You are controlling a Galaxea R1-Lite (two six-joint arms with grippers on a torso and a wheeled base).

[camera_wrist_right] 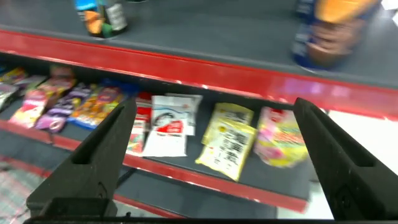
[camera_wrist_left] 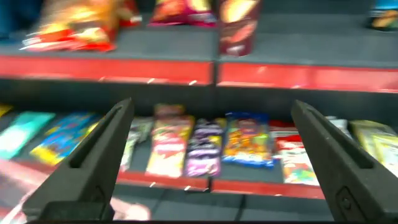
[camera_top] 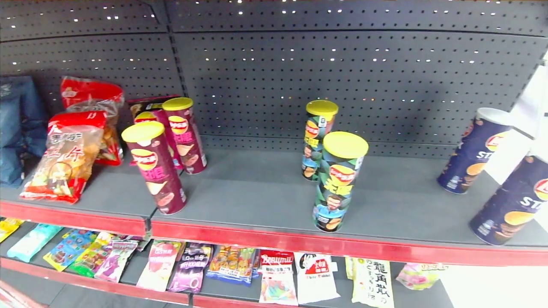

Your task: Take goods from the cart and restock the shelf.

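The grey shelf (camera_top: 265,201) with a red front edge carries maroon chip cans (camera_top: 155,167) on the left, green chip cans (camera_top: 338,186) in the middle and dark blue chip cans (camera_top: 509,205) on the right. My left gripper (camera_wrist_left: 211,155) is open and holds nothing; it faces the lower shelf's candy packets (camera_wrist_left: 193,146), below the maroon can (camera_wrist_left: 238,28). My right gripper (camera_wrist_right: 214,155) is open too, with nothing in it, in front of the lower packets (camera_wrist_right: 230,140) and below a blue can (camera_wrist_right: 333,31).
Red snack bags (camera_top: 64,162) lie at the shelf's left end beside blue packs (camera_top: 15,124). A perforated dark back panel (camera_top: 342,72) closes the shelf behind. The lower shelf (camera_top: 231,291) holds a row of flat packets. Bare shelf floor lies between the can groups.
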